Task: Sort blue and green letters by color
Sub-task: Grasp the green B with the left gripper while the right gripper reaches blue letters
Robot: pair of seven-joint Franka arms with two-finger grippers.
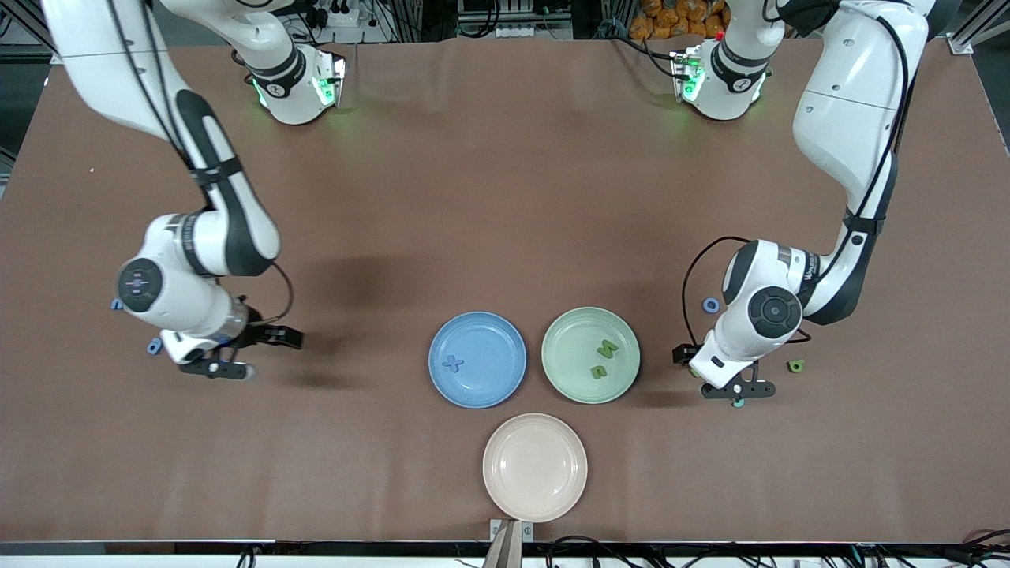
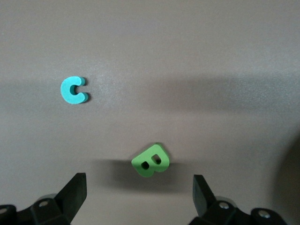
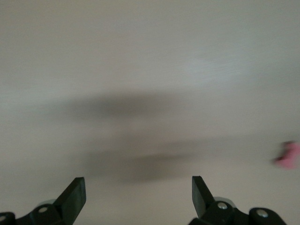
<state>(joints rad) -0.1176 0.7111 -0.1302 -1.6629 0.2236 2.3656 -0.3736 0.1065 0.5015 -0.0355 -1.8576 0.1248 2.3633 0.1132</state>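
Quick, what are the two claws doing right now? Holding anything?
Left gripper: jaws open, holding nothing, over a green letter B on the table.
Right gripper: jaws open, holding nothing, over bare table.

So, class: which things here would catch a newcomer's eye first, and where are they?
Three plates near the front camera: a blue plate with one blue letter, a green plate with two green letters, and a bare white plate nearest. In the left wrist view, the open left claw hovers over a green B.
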